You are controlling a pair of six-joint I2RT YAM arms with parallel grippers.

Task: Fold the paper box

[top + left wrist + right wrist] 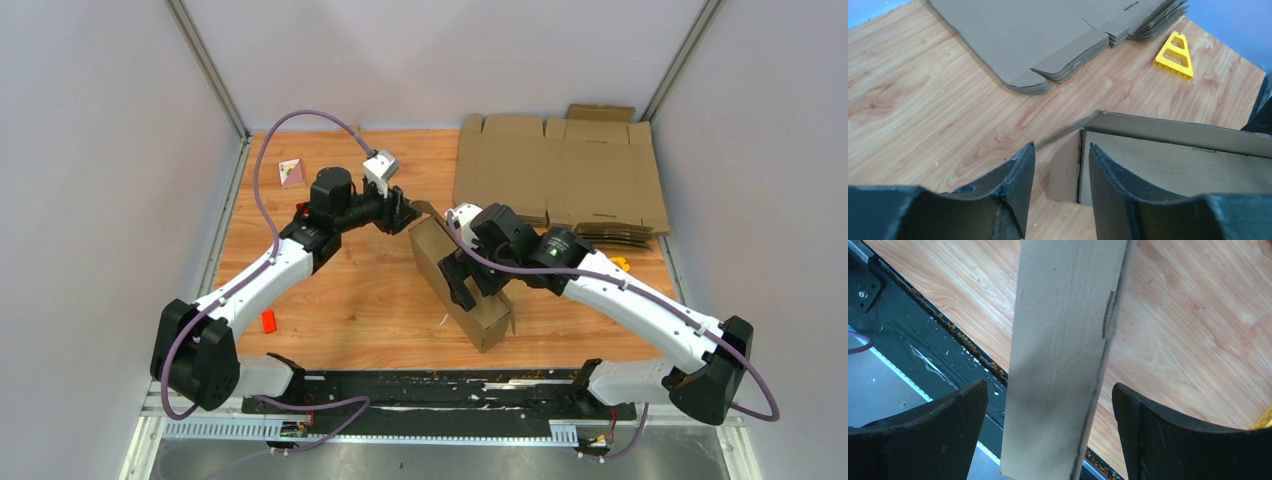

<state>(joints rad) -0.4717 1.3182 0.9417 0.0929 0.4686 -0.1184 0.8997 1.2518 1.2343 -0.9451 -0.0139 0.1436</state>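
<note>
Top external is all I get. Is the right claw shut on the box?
Observer: No. The right wrist view shows the right claw open, with a box wall between its fingers and gaps on both sides.
Operator: Left claw?
Observer: The left claw is open too, narrowly. A box corner shows through the gap, with no contact visible.
Operator: Yellow thing by the right arm?
Observer: A triangular frame with cutouts, lying flat beside the sheet stack.
</note>
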